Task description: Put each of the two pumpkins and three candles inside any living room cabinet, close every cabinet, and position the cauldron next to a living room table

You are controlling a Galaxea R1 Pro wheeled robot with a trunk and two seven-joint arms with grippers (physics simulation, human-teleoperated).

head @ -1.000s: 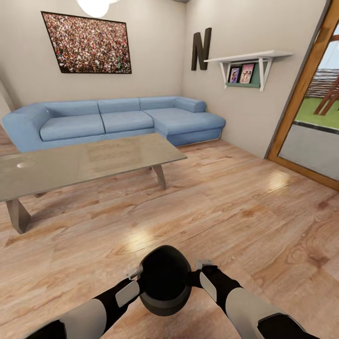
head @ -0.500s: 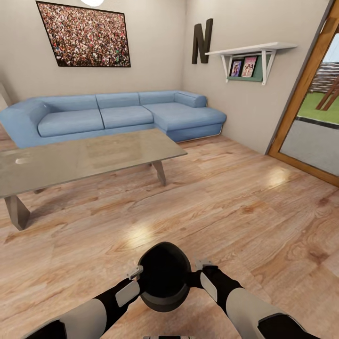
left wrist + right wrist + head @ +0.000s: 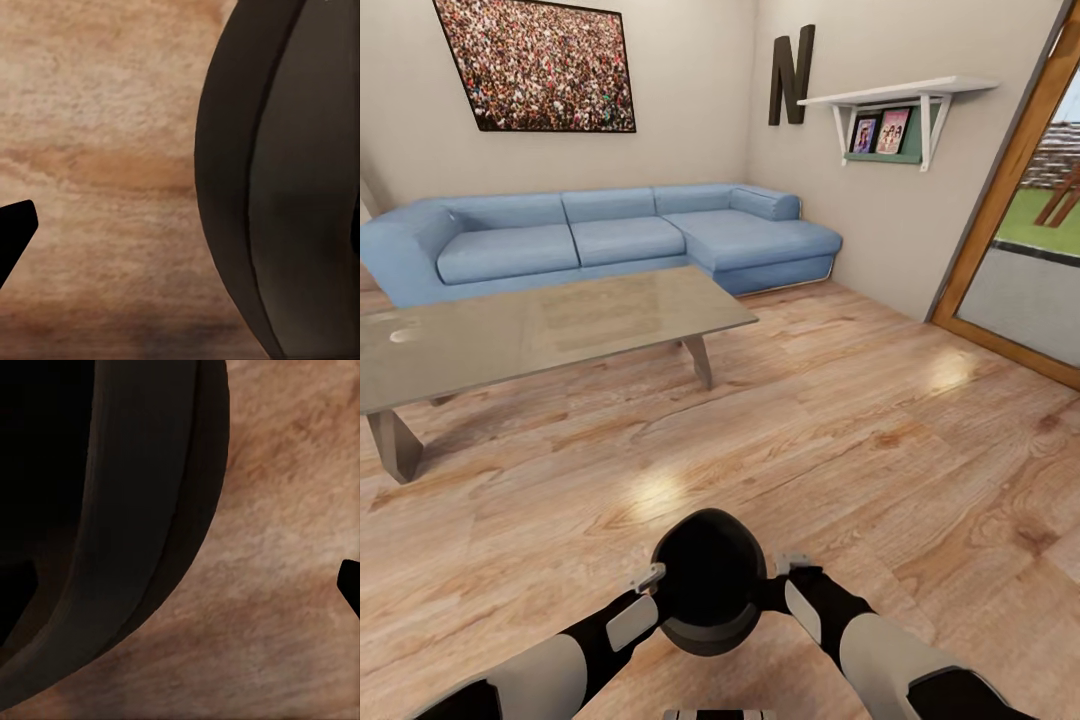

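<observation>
Cauldron (image 3: 709, 582): a round black pot held low in front of the robot, above the wooden floor (image 3: 840, 430), between the two arms. Its mouth faces up toward the head camera, so its axis stands roughly straight up; the opening looks dark and I cannot see anything inside.
Left gripper (image 3: 650, 580): pressed against the pot's left side, one finger on the outer wall; from the left wrist view the pot's curved wall (image 3: 292, 187) sits right against it, with one dark fingertip (image 3: 13, 232) off to the side. It looks spread around the rim, though I cannot tell for sure.
Right gripper (image 3: 788, 566): against the pot's right side; the right wrist view shows the thick rim (image 3: 142, 532) up close and a dark fingertip (image 3: 350, 585) apart from it. I cannot tell if it is clamped.
Table (image 3: 550, 330): glass-topped, on grey legs, ahead and to the left, well apart from the pot.
Sofa (image 3: 610, 240): blue, behind the table along the wall.
Shelf (image 3: 900, 100): white, on the right wall, holding two small pictures.
</observation>
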